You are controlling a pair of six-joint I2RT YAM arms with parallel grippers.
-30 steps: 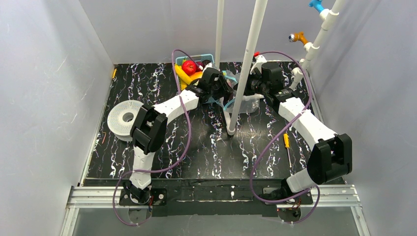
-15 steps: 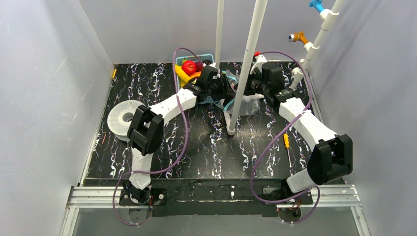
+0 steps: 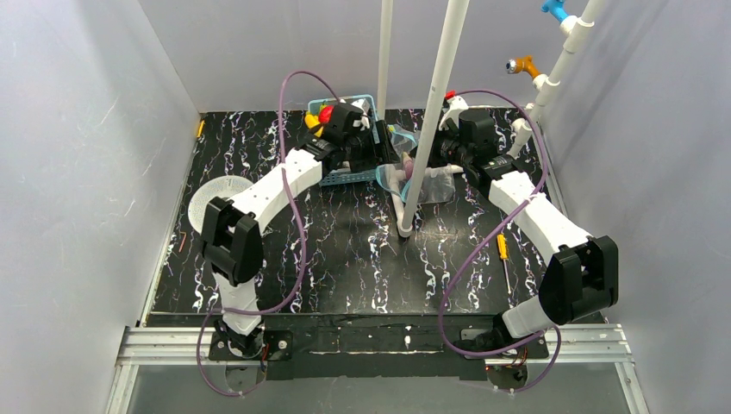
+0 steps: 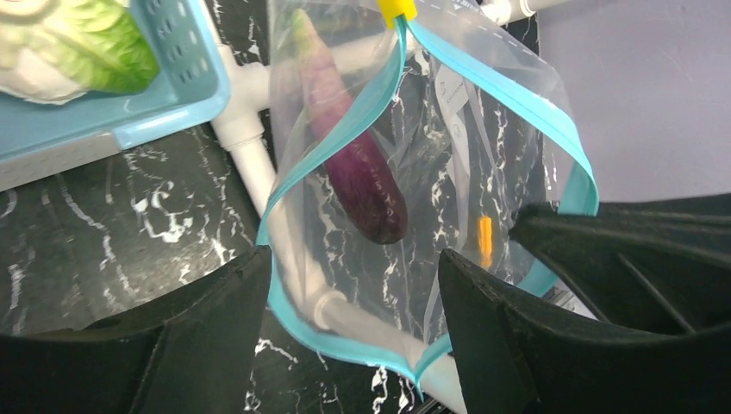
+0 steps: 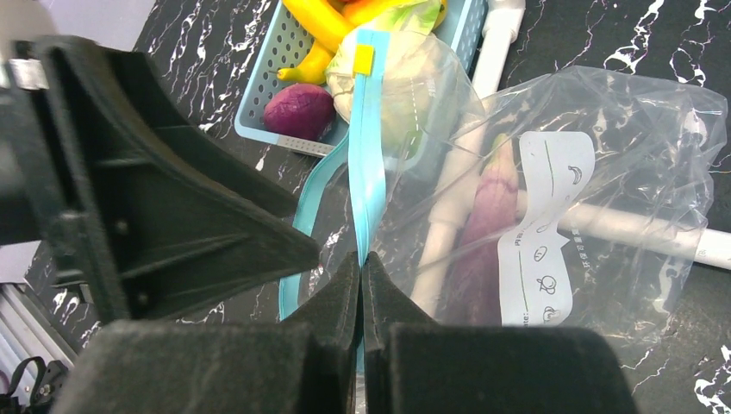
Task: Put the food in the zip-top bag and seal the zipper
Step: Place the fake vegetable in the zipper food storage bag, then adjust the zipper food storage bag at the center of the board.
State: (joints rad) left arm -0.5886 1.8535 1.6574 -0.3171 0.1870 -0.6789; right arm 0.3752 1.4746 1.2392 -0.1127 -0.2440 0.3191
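Top view: both arms reach to the far side of the counter [image 3: 362,259] and meet at the bag [image 3: 441,185]. It lies partly behind a white post [image 3: 435,95], just beside the basket [image 3: 349,178]. The left wrist hangs over the basket's right end and the right wrist faces it across the bag. Neither set of jaws can be read from here. An apple [image 3: 326,114] and a banana [image 3: 311,123] sit in the basket's far left end, so the food is a short reach from the bag.

Left wrist: the left jaws stand apart with nothing between them, looking down into the bag's mouth. The zipper [image 4: 332,147] is unsealed, its two lips bowed apart into a loop. An eggplant [image 4: 366,185] lies inside the bag, and through the clear plastic a white pipe [image 4: 246,142] shows under it. A cabbage [image 4: 86,43] fills the basket corner in view. With empty jaws and one piece already in, this arm looks free to fetch the next.

Right wrist: the right jaws are pressed together on one lip of the zipper, well back from the yellow tab [image 5: 363,59] at its far end. That pinch seems to be why the mouth gapes. It keeps one lip taut and lifted while the other sags, leaving an opening on the basket side. A purple piece [image 5: 299,110] lies in the basket next to the banana. I judge the filling barely begun, and sealing must wait until the rest is in.
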